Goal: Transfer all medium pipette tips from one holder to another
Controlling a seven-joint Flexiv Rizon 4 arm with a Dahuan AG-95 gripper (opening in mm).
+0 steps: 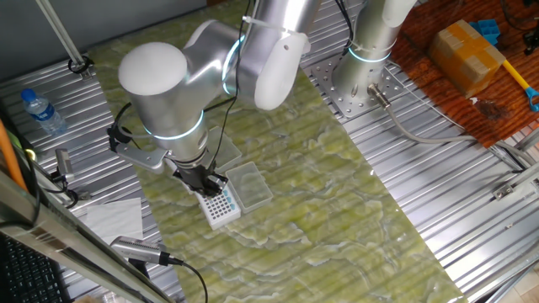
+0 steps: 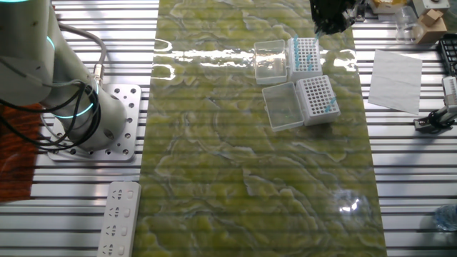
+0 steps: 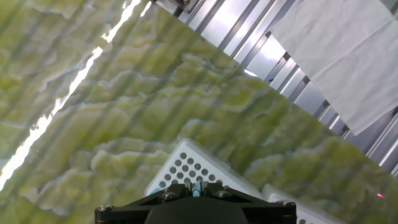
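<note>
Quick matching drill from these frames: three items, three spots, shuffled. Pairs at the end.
Items:
1. white perforated plastic tip holder
2. flat white paper sheet
3. white plastic power strip

Spots:
A. on the metal slats, same side of the mat as the arm's base
B. on the green marbled mat
C. on the metal slats, across the mat from the base

Pairs: 1-B, 2-C, 3-A

My arm [image 1: 210, 67] looks silver-grey with rounded joints, glowing cyan rings, black cables and a black gripper [image 1: 205, 180].

Two tip holders [image 2: 316, 98] [image 2: 305, 56] side by side on the mat [image 2: 235, 178], gripper [image 2: 333, 21] above one.
</note>
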